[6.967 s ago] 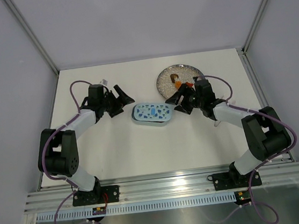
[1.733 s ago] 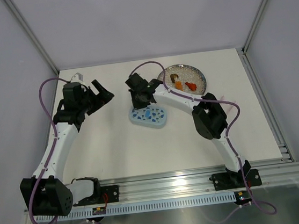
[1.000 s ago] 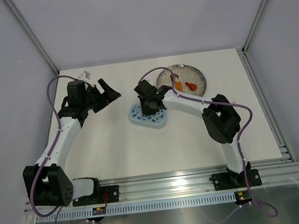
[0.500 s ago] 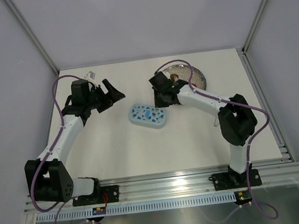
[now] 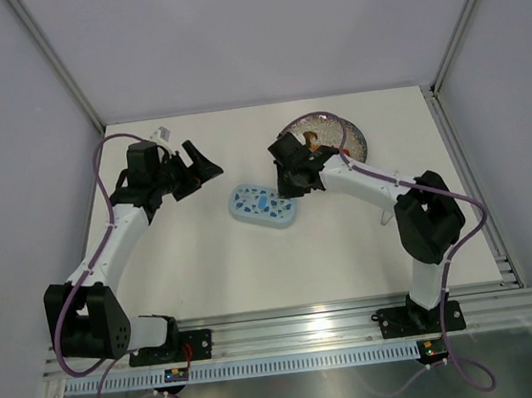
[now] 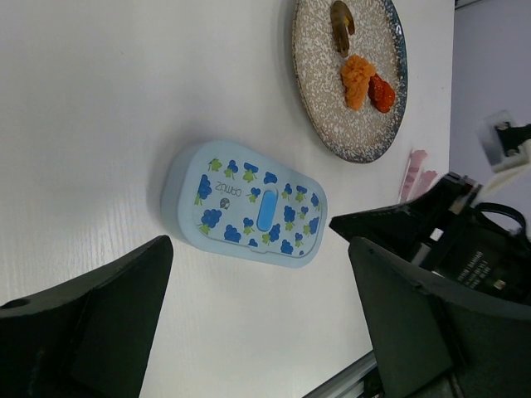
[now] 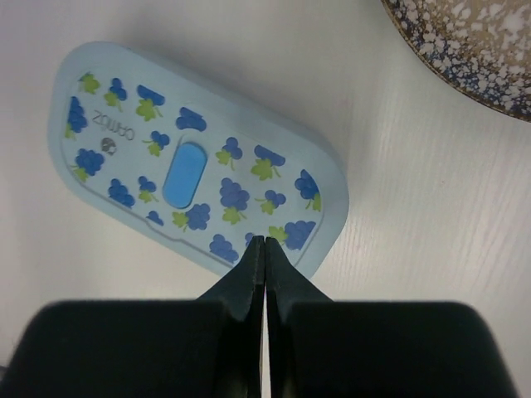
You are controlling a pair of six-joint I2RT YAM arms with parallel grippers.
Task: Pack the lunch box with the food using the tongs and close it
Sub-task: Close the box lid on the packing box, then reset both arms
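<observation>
Top-down view of a white table [image 5: 255,267] with two robot arms reaching in from the near edge. The lunch box [image 5: 264,205] lies flat in the middle, its lid on, blue-flower face up. Just behind and to the right sits a grey speckled plate [image 6: 332,112] with the food [image 6: 358,79] on it: a brown piece, an orange piece and a red piece, close together. None of it is in the box.

The right claw [image 7: 264,242] is clenched on nothing, its tips pressed together into one point over the end of the lid nearest the plate; whether it touches the lid cannot be told. It looks set to nudge or prise the lid, since the box must open before packing.

The left claw [image 5: 202,162] is released and empty, jaws wide, well to the left and aimed at the box, probably ready to steady it.

A slim pale thing [image 6: 413,172] beside the plate may be the tongs; neither claw holds it
</observation>
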